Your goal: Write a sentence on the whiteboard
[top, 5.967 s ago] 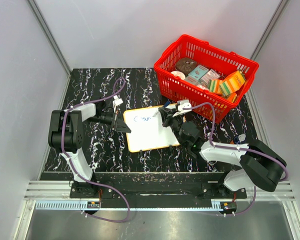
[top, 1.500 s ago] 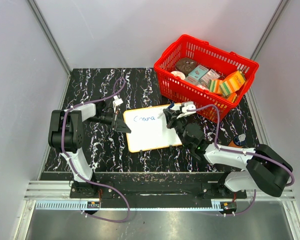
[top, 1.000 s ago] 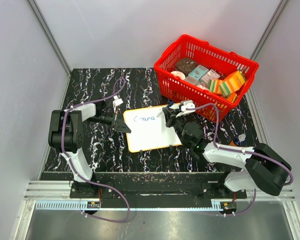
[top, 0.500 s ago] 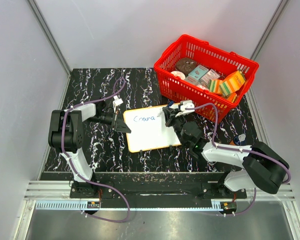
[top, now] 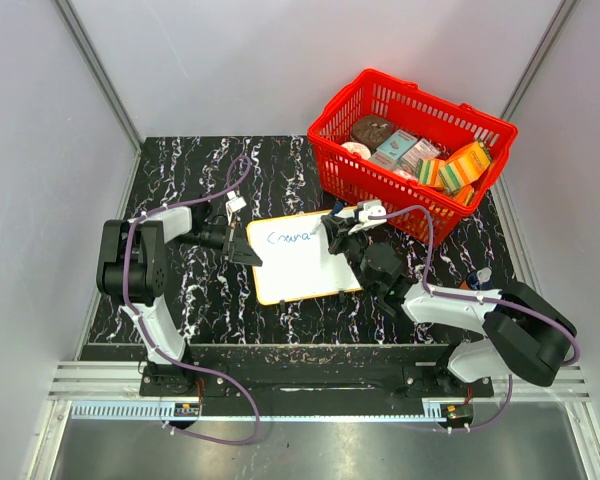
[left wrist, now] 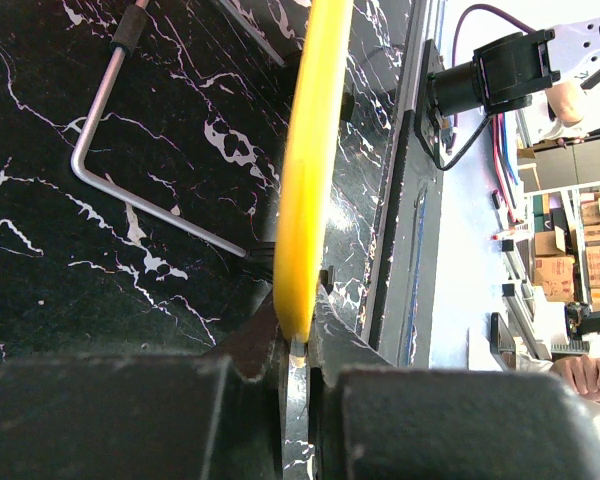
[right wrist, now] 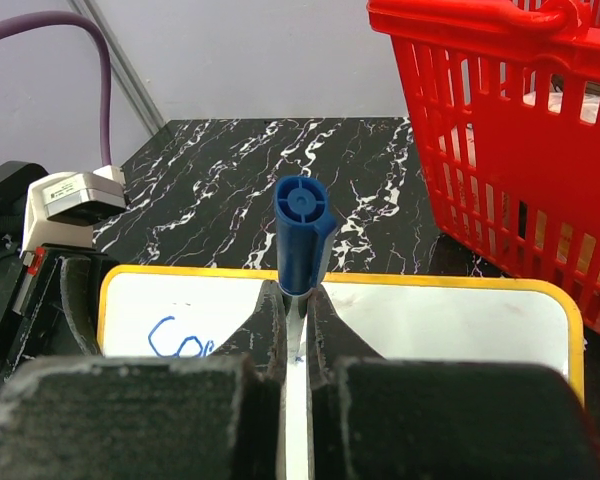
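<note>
Tabletop (top: 190, 160): black marble. Using the red basket (top: 400, 200) of packaged goods as landmark.

Whiteboard (top: 300, 270) stands propped at a slant just off the basket's near-left corner, almost touching it.

Left end effector (top: 242, 250): on the board edge farthest from the basket, fingers pressed together on the yellow rim (left wrist: 298, 300). Hasn't moved in the last six seconds, so it's purely the clamp.

Right end effector (top: 342, 222): over the board corner nearest the basket, pinching a blue marker (right wrist: 300, 235), cap end up. Tip is hidden by the fingers; can't tell if it's touching the board.

Sentence (top: 288, 238): blue, one line so far, on the half of the board away from the basket. Reads roughly "Coura".

What changed: six seconds ago only a few letters were there, with the marker hand over them. Since then the text grew, and the hand swung out toward the basket. In the last half second it has edged back away from the basket toward the last letter. Text is unchanged over the last 1.5 s.

My read: a pause between strokes, lining up the next letter. First word unfinished, most of the sentence left.
</note>
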Action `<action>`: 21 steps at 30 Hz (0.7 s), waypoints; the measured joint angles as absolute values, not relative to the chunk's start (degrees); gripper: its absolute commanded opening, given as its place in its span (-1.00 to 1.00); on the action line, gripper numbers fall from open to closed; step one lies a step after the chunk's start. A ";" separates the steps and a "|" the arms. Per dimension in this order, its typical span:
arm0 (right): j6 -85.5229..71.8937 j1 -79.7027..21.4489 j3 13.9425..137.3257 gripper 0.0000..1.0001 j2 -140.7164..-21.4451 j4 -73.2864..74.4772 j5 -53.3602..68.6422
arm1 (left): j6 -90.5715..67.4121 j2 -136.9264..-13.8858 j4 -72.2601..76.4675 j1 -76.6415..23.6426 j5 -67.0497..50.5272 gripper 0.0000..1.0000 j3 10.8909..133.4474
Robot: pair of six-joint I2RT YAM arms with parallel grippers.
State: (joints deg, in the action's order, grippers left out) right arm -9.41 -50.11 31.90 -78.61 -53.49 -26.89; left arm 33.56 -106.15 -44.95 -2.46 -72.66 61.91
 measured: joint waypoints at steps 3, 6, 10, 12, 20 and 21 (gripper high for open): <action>-9.72 -50.11 31.79 -1.00 -78.61 -53.34 -26.83 | 33.56 -106.15 -44.95 -2.46 -72.64 -1.00 61.91; -9.93 -50.11 31.64 -1.00 -78.43 -53.15 -26.79 | 33.56 -106.15 -44.95 -2.46 -72.64 -1.00 61.91; -10.00 -50.11 31.33 -1.00 -78.22 -52.93 -26.63 | 33.54 -106.15 -44.95 -2.46 -72.64 -1.00 61.91; -10.00 -50.11 31.14 -1.00 -78.00 -52.75 -26.44 | 33.56 -106.15 -44.95 -2.46 -72.64 -1.00 61.91; -10.31 -50.09 30.48 -1.00 -77.41 -52.38 -26.55 | 33.54 -106.15 -44.95 -2.46 -72.64 -1.00 61.93; -10.33 -50.09 30.44 -1.00 -77.38 -52.36 -26.74 | 33.54 -106.15 -44.95 -2.46 -72.64 -1.00 61.93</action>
